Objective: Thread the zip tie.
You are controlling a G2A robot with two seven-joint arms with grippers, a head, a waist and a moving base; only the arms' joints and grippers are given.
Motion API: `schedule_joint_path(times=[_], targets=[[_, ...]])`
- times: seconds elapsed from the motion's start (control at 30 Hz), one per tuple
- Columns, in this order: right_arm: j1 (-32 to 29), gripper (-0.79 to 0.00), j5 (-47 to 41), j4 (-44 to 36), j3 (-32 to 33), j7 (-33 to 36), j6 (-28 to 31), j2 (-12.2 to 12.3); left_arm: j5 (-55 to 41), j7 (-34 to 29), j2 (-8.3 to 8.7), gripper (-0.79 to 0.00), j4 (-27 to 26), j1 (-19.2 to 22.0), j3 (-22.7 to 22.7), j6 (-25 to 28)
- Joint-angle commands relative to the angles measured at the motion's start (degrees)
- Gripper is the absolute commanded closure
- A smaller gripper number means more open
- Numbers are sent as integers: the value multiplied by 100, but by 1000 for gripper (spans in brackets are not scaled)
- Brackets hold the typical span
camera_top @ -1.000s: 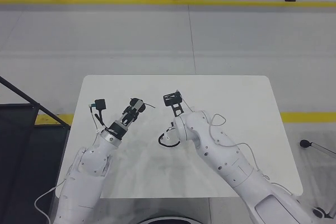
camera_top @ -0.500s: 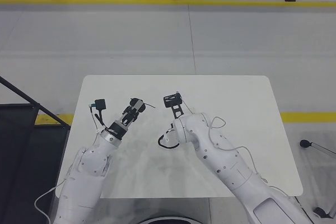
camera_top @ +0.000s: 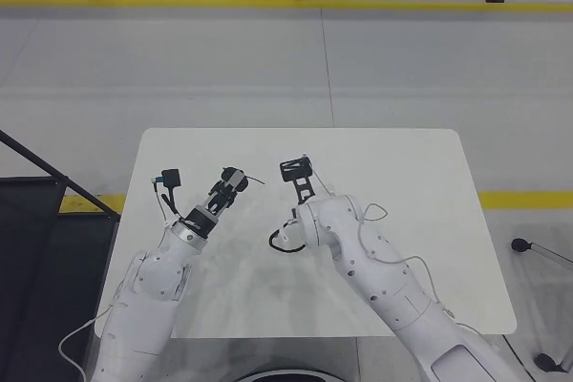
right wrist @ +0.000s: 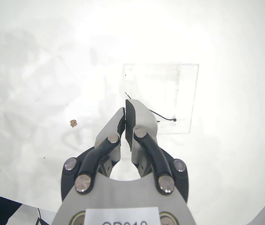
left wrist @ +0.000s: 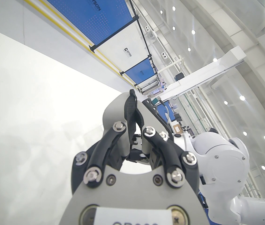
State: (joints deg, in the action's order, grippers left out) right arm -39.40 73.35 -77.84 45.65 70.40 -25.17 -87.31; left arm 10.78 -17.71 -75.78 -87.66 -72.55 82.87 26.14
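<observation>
In the right wrist view my right gripper (right wrist: pixel 125 105) is shut on a thin black zip tie (right wrist: pixel 164 118). The tie's tip pokes out past the fingertips, and its small head lies over a clear square plate (right wrist: pixel 186 94) on the white table. In the top view my left gripper (camera_top: pixel 234 178) hangs over the table's left half, shut, with a thin black strand (camera_top: pixel 256 179) sticking out of its tip toward the right arm (camera_top: pixel 334 224). The left wrist view has the left gripper (left wrist: pixel 130 99) with its pads pressed together, pointing upward.
The white table (camera_top: pixel 401 162) is bare across its right half. A small brown speck (right wrist: pixel 73 123) lies near the right gripper. A black frame (camera_top: pixel 19 153) stands off the table's left side.
The right arm's forearm has shifted slightly. Both grippers keep their place and stay shut.
</observation>
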Motion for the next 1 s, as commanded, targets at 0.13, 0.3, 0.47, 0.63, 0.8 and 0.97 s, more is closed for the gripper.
schedule_joint_path(times=[0.13,0.3,0.47,0.63,0.8,0.97], targets=[[-222,0,386,-538,286,-220,-146,47,3,-6,0,0,-13,-12,-16,-27],[-607,0,604,-1365,744,-442,28,149,-178,-373,11,0,30,94,-151,1],[-1128,0,351,-2303,1289,-789,941,280,-658,-1313,58,0,383,401,-242,393],[-1715,0,-449,-3059,1983,-1126,2056,412,-797,-2204,102,0,795,763,-450,677],[-2149,0,-1185,-3517,2647,-1290,2835,521,-970,-2719,120,0,1067,1070,-667,869],[-2435,0,-1678,-3786,3087,-1322,3114,590,-961,-2770,125,0,1107,1158,-726,812]])
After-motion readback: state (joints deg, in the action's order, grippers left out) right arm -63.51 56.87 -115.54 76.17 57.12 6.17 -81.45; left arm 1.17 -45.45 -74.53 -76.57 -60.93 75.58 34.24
